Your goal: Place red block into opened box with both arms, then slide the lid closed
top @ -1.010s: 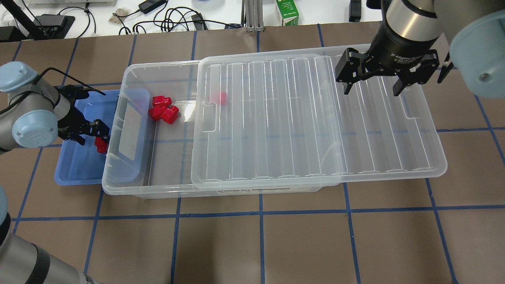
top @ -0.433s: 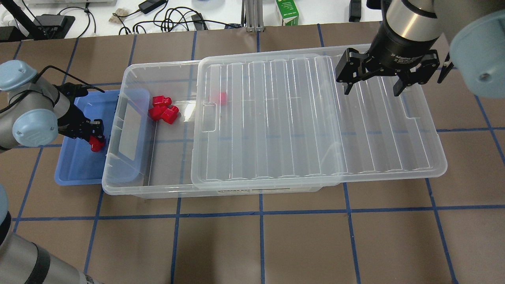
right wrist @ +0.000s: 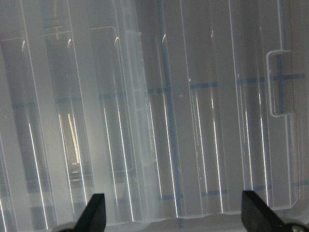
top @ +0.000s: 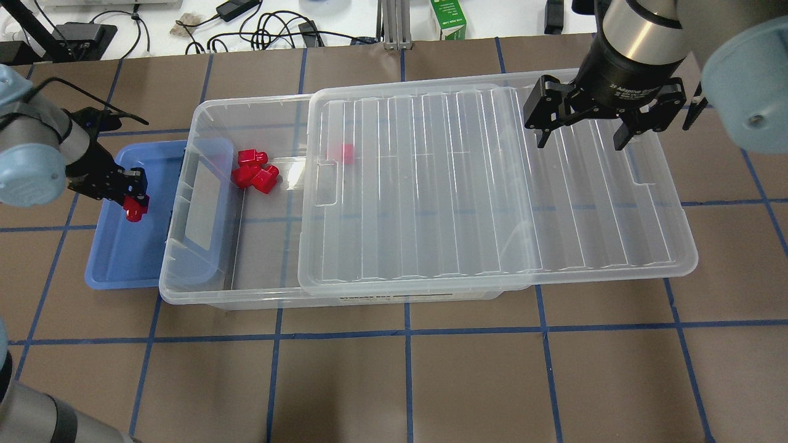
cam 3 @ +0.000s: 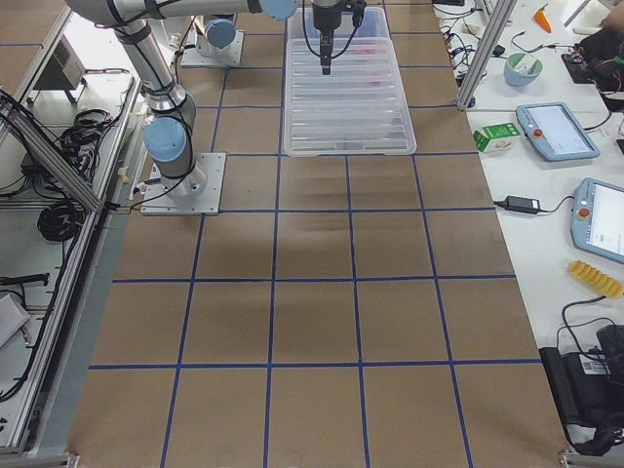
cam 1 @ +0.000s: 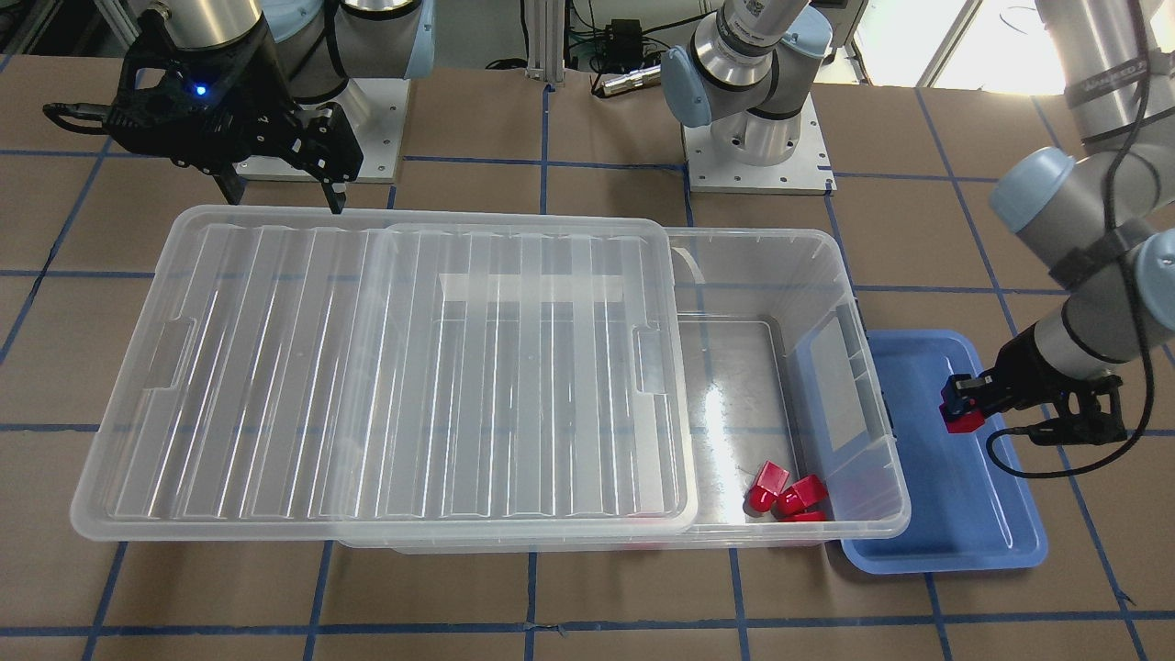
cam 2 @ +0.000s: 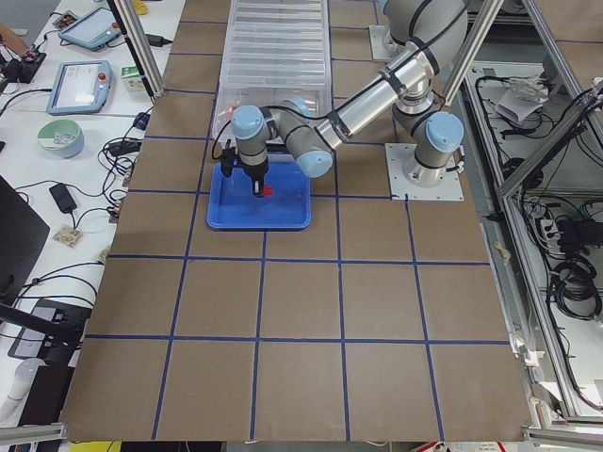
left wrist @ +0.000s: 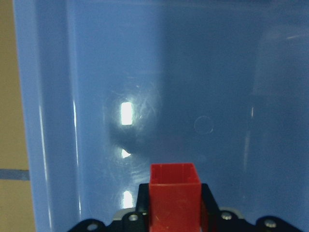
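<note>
My left gripper (top: 128,198) is shut on the red block (top: 133,211), holding it a little above the blue tray (top: 123,261). The wrist view shows the red block (left wrist: 175,193) pinched between the fingers over the tray floor. The box (top: 246,103) lies beside the tray with its left end uncovered. The ribbed lid (top: 492,184) rests on it, slid toward the right and overhanging that end. My right gripper (top: 578,140) hangs open above the lid's far right part, with nothing between its fingers (right wrist: 94,212).
Three other red blocks (top: 255,172) lie in the box's open end, and one more (top: 342,152) shows through the lid. The blue tray (cam 1: 964,523) touches the box's short wall. Cables and a green carton (top: 448,19) sit beyond the table's back edge.
My left gripper shut on the red block in the tray, then lifted it and drew back from the box wall. The right gripper and the lid stayed still.
</note>
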`<state>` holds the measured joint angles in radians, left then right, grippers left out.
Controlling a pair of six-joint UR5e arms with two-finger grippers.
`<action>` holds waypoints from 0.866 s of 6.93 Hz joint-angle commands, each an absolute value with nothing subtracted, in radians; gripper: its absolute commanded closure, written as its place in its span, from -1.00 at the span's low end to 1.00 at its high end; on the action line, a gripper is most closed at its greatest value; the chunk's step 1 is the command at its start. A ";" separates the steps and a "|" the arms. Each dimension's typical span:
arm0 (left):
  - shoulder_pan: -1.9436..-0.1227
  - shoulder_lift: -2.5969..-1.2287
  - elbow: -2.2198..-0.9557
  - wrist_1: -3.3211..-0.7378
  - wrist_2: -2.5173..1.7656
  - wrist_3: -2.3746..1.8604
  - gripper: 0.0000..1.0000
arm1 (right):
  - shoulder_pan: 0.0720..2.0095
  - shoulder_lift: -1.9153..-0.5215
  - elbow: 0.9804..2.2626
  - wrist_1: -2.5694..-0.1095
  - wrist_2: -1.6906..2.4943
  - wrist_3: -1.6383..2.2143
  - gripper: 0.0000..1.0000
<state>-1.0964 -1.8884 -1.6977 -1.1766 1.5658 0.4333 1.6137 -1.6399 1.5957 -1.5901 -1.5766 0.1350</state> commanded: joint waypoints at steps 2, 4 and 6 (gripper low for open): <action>-1.312 -1.748 -1.566 -1.427 1.575 0.251 1.00 | 1.614 -1.638 1.595 -1.591 -1.575 0.135 -1.00; -1.469 -1.727 -1.624 -1.413 1.574 0.141 1.00 | 1.614 -1.640 1.595 -1.591 -1.575 0.135 -1.00; -1.483 -1.723 -1.742 -1.326 1.565 0.086 1.00 | 1.609 -1.638 1.595 -1.591 -1.577 0.133 -1.00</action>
<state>-1.4663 -1.7222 -1.6755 -1.3867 1.5690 0.1276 1.6126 -1.6394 1.5953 -1.5908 -1.5757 0.1346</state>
